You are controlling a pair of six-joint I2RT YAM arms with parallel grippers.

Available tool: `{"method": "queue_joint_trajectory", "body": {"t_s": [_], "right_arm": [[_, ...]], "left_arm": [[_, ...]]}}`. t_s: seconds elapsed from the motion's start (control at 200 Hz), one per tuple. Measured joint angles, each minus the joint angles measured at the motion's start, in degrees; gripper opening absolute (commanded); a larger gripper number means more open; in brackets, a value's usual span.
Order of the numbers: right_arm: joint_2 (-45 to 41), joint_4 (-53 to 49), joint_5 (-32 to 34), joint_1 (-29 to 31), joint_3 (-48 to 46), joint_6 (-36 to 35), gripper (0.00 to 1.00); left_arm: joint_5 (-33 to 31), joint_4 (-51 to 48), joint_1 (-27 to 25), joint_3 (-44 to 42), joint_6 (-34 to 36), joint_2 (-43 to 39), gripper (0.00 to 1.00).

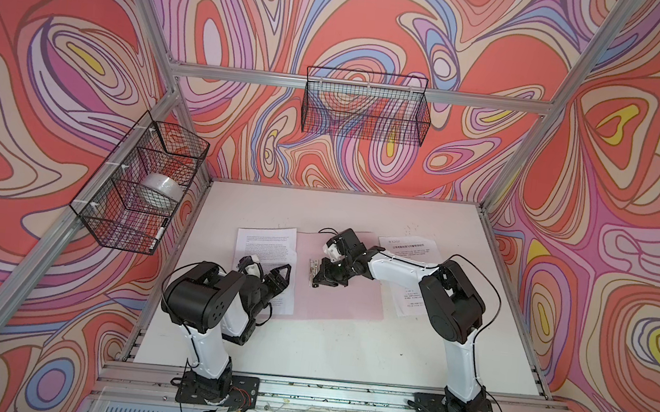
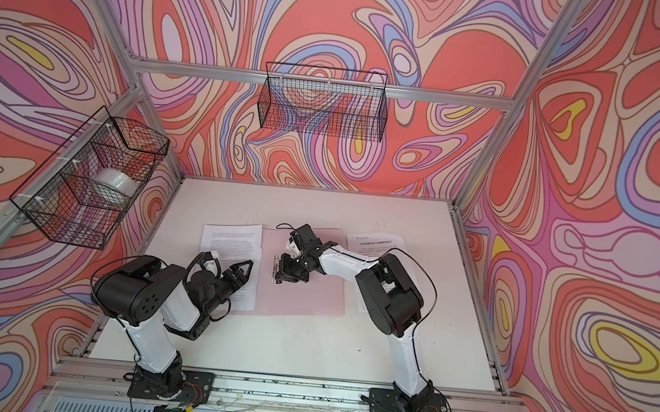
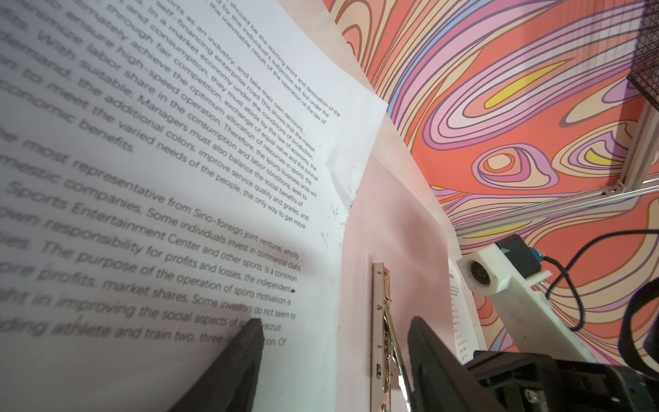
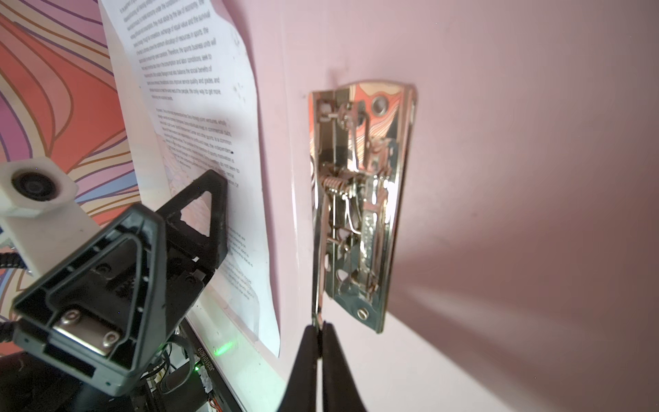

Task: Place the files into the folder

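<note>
The folder point(image 1: 341, 300) lay open and flat mid-frame in both top views, with its metal clip point(image 4: 360, 199) on the left part of the visible pink. I had the right gripper point(image 4: 318, 326) clenched tight on the clip's thin lever point(image 4: 315, 257). My read is that this was to lift the clamp so paper could slide under.

The printed sheet point(image 1: 265, 246) sat just left of the clip, its right edge overlapping the pink a bit, so I figured a short slide would get it home. The left gripper point(image 3: 335, 333) hung over that sheet's lower right part, jaws spread and holding nothing. I couldn't tell if a finger touched the paper.

The second sheet point(image 1: 408, 244) lay to the right of the folder, partly under the right arm, parked until its turn, I'd guess.

Readable stuff: the left wrist view gave me "Sports Entertainment Center", "Sino-foreign joint ventures" and "market shares". The second sheet's heading was too small to read.

Further out, a wire basket point(image 1: 142, 183) at left of frame held a white roll.
</note>
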Motion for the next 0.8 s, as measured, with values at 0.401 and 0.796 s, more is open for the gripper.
{"method": "queue_joint_trajectory", "body": {"t_s": [0.401, 0.796], "right_arm": [[-3.1, -1.0, 0.0, -2.2, 3.9, 0.7, 0.27], [-7.5, 0.2, 1.1, -1.2, -5.1, 2.6, 0.27]], "left_arm": [[0.3, -8.2, 0.0, 1.7, 1.2, -3.8, 0.65], [0.3, -22.1, 0.1, 4.2, 4.1, -10.6, 0.66]]}}
